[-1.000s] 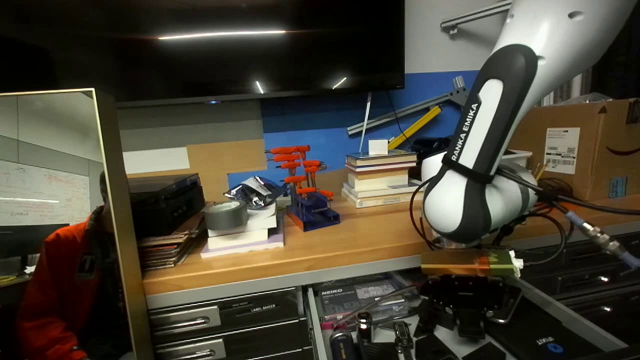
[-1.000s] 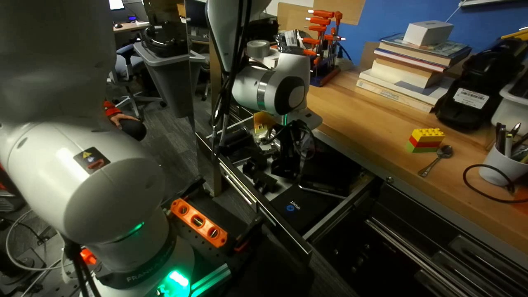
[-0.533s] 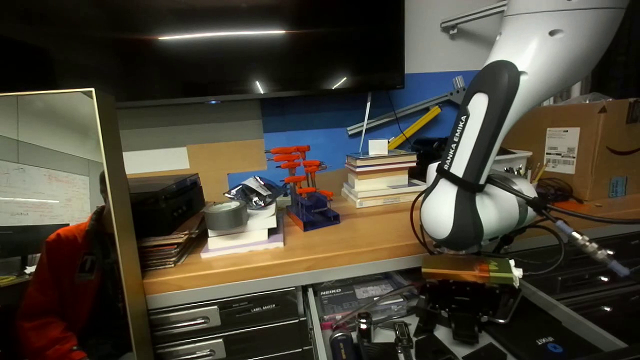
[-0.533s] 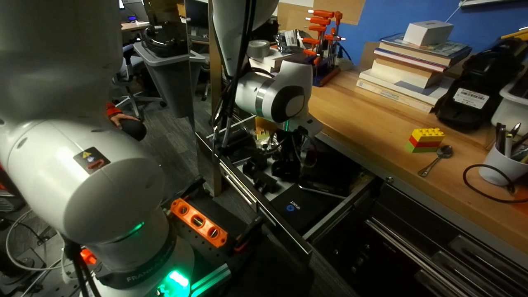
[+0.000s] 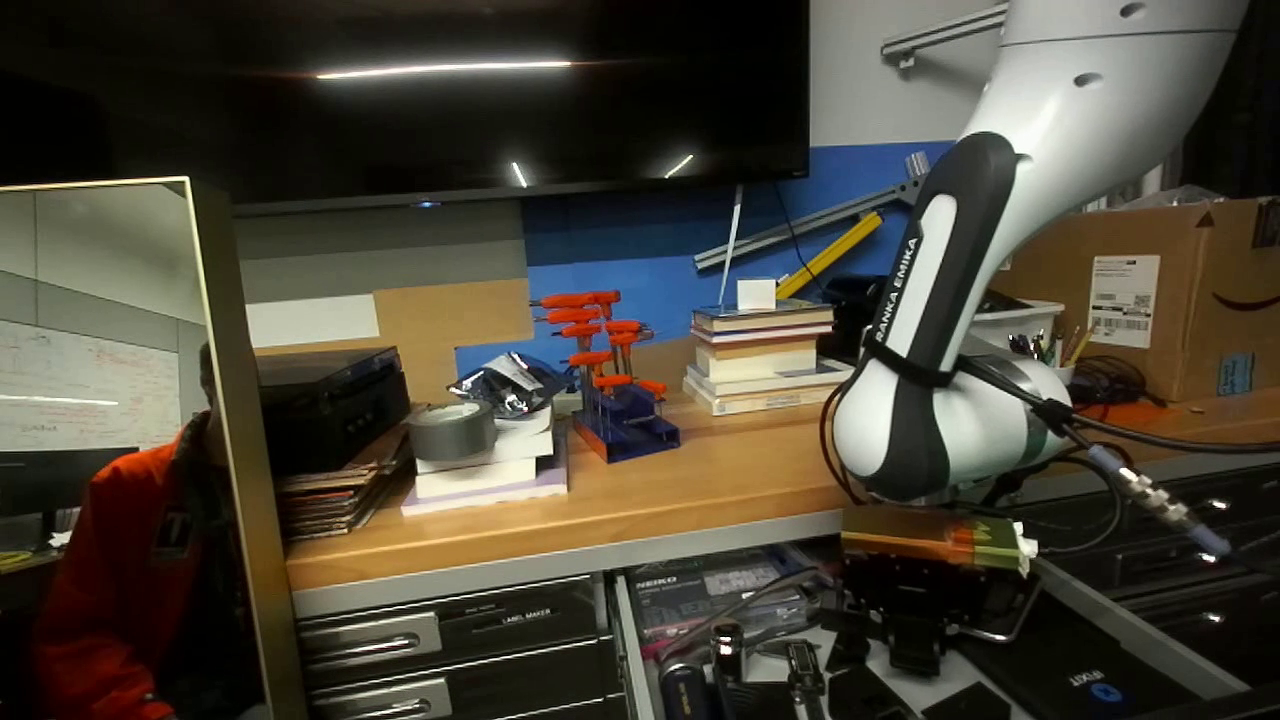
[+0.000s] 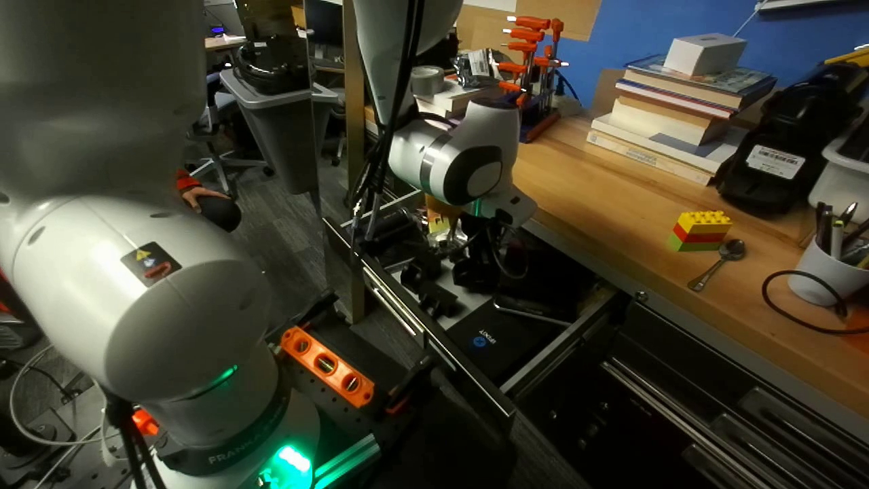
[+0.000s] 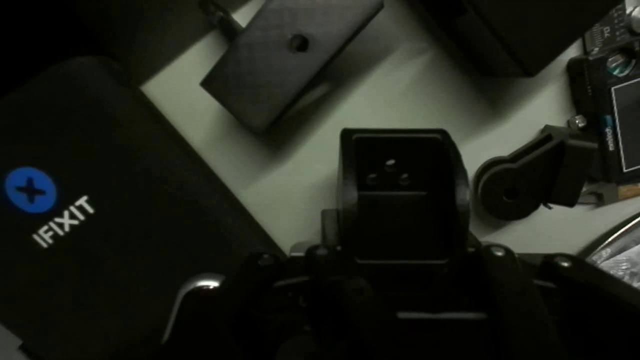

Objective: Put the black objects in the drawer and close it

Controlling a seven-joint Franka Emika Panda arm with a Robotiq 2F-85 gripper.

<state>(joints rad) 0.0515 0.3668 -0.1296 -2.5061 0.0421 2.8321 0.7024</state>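
The claw seems clamped on a black object (dimly seen, over the drawer).

Arm a little lower than before

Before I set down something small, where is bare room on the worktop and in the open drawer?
On the worktop, bare wood between the book stack and toy bricks. In the drawer, a narrow pale patch between the iFixit case and the black piece in the end effector. Crowded: by the tape roll and tool rack, and beside the Neiko box.
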